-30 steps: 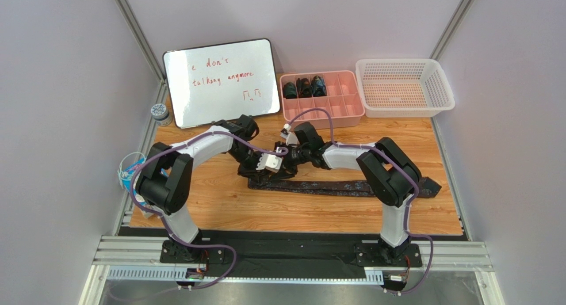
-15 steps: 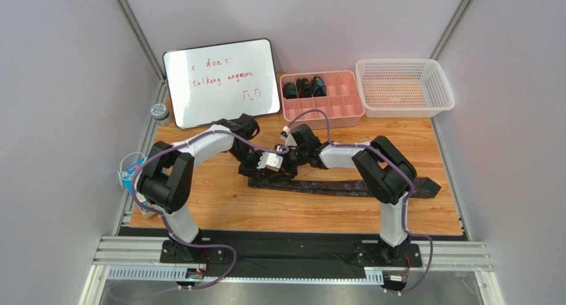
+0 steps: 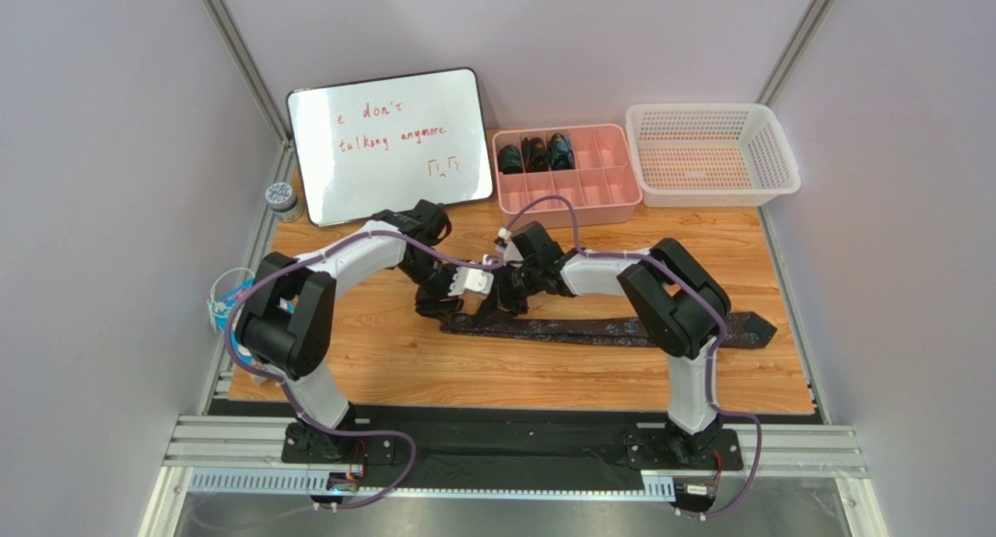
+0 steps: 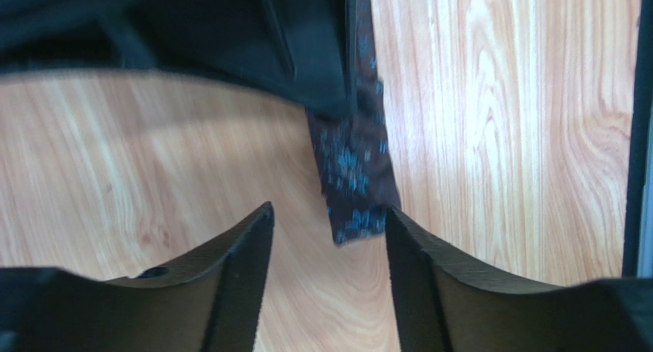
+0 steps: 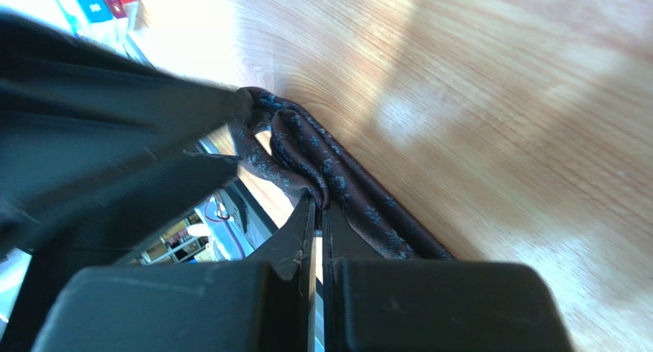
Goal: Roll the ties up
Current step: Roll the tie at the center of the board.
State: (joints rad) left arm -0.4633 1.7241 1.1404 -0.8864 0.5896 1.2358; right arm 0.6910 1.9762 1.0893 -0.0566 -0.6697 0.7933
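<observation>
Dark patterned tie (image 5: 360, 199) lies along the desk (image 5: 498, 99). Right gripper (image 5: 318, 208) has just closed, pinching a fold at its tips (hold looks slight); left gripper (image 4: 329, 222) has widened, freeing the narrow end just ahead. Rolling barely begun.

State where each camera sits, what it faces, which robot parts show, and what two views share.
Top external: high behind the bases, looking down at the wooden table; left arm and right arm show.
Left wrist: faces down past the open left gripper at the dark patterned fabric necktie.
Right wrist: low, along the shut right gripper pinching that necktie.
Both wrist views share the necktie.
</observation>
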